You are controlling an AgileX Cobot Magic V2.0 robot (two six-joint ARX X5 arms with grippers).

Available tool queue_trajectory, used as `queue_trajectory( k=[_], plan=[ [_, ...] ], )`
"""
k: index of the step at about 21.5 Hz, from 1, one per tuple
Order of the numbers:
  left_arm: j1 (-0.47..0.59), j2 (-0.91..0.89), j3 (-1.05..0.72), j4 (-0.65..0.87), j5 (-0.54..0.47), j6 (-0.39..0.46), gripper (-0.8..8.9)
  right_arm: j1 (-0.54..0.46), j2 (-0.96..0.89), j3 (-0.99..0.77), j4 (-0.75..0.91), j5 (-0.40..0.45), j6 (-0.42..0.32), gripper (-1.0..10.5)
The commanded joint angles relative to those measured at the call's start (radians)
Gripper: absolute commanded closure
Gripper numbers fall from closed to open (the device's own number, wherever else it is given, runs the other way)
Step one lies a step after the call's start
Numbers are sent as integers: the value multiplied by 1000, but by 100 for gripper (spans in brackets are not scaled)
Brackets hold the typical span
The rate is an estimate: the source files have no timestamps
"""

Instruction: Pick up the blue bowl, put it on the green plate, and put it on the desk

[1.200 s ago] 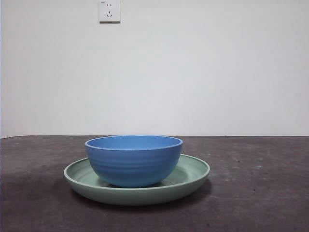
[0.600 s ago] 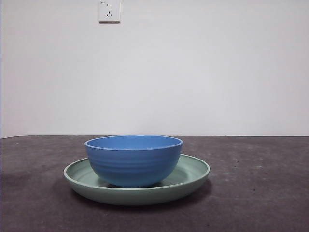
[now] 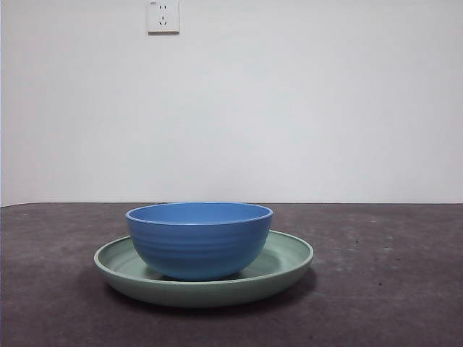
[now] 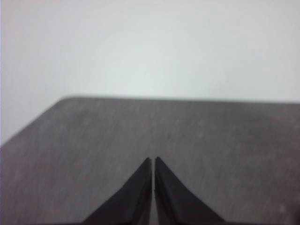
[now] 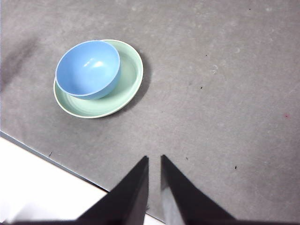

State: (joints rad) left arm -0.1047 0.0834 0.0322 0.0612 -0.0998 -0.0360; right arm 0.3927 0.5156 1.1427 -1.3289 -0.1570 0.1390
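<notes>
The blue bowl point(image 3: 200, 240) sits upright inside the green plate point(image 3: 286, 264), its base resting on the plate's floor and its rim rising well above the plate's raised edge. In the right wrist view the blue bowl point(image 5: 88, 69) is seen from above and is off centre in the green plate point(image 5: 129, 79), crowded toward one side of the rim so that a wide crescent of bare plate shows on the other side. The bowl is empty, with a pale glint on its inner wall. The plate lies flat on the counter point(image 3: 391, 289), whose dark mottled surface runs back to a white wall carrying a wall socket point(image 3: 163, 16) high above the plate. Neither arm shows in the front view. The right end effector point(image 5: 154, 158) hangs high over the counter, well apart from the plate and near the counter's edge, its two black jaws almost together with only a thin gap between the tips and nothing held. The left end effector point(image 4: 153, 159) is also up and away from the plate, which does not appear in its view; its jaws are pressed together on nothing, pointing across bare counter point(image 4: 225, 140) toward the wall.
</notes>
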Motion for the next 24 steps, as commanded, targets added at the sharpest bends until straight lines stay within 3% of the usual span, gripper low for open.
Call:
queue_trajectory(
  k=[1,3,7,9,12,24],
  plan=[
    [18,-34,-21,-109,-2,-12,803,7,5,15,5,1,10,908],
    [32,-84,-21,-230,-2,-44,803,7,5,15,5,1,10,908],
    [40,-80,-21,-246,2,-60,803,7,5,15,5,1,10,908],
    [55,-80,-21,-246,2,-19,803,7,5,15,5,1,10,908],
    [70,-80,-21,-245,-5,166,802,7,5,15,5,1,10,908],
    [70,-80,-21,-246,-5,166,803,7,5,15,5,1,10,908]
  ],
)
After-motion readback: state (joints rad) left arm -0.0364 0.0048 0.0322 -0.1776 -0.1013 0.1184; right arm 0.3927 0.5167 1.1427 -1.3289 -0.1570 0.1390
